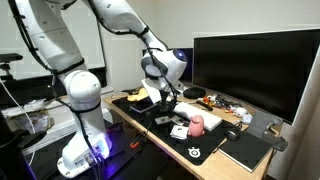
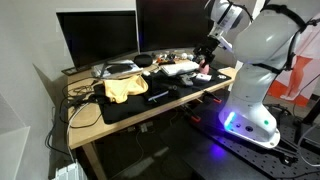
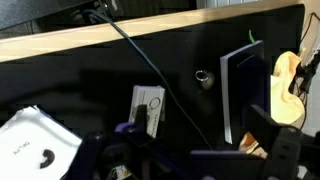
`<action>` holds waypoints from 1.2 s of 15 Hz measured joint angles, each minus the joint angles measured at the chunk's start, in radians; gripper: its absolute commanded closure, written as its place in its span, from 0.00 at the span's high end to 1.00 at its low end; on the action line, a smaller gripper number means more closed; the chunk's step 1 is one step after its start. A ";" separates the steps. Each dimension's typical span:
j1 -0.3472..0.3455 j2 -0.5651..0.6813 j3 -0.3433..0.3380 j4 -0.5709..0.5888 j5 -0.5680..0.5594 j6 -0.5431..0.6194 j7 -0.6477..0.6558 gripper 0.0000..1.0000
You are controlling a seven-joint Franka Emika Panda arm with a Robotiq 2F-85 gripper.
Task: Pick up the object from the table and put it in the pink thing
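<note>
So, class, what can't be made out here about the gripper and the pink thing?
Gripper: fine detail of its open jaws, too small in both exterior views, blurred and cut off by the bottom edge in the wrist view.
Pink thing: its contents, too small in an exterior view; absent from the wrist view.

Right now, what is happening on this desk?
The robot arm holds its gripper low over the cluttered black mat, near a white keyboard. The jaws are open and gripping nothing. The pink thing stands on the mat, apart from the gripper, in front of the monitor.
</note>
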 measured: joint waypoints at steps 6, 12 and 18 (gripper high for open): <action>0.002 0.089 0.004 0.034 0.120 0.000 -0.018 1.00; -0.008 0.221 0.031 0.085 0.194 0.001 -0.055 1.00; -0.057 0.350 0.081 0.141 0.215 0.005 -0.088 1.00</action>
